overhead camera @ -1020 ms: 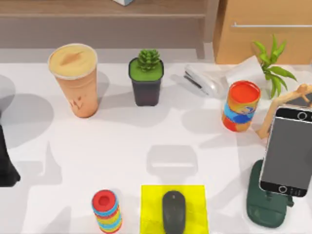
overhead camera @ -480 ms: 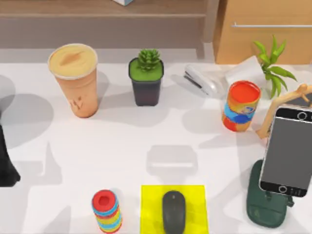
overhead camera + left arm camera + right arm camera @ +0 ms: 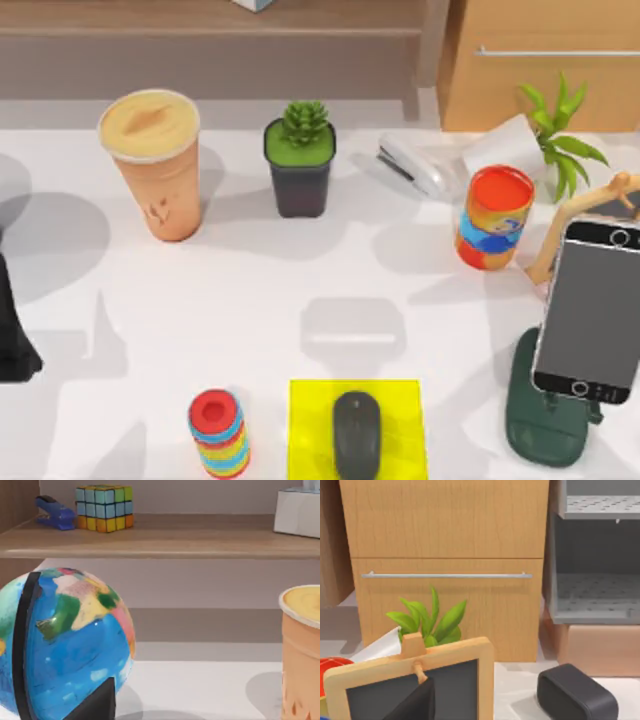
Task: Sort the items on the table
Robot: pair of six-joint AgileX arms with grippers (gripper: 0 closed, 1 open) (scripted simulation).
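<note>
Mouse sits on a yellow pad at 6 o'clock; phone on its stand at 4, cup at 10. Whether either gripper is open I cannot tell.

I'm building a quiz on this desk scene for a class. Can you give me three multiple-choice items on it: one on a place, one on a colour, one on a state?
1. Where is the mouse?
A. on the yellow pad
B. beside the coffee cup
C. on the shelf

2. What colour is the stand under the phone?
A. white
B. dark green
C. red

3. How does the phone sit?
A. flat on the table
B. propped up on its stand
C. inside the cup

Answers:
1 A, the mouse lies within the yellow square at the near edge.
2 B, the base below the phone is dark green.
3 B, its lower edge rests on the stand, screen facing up.
</note>
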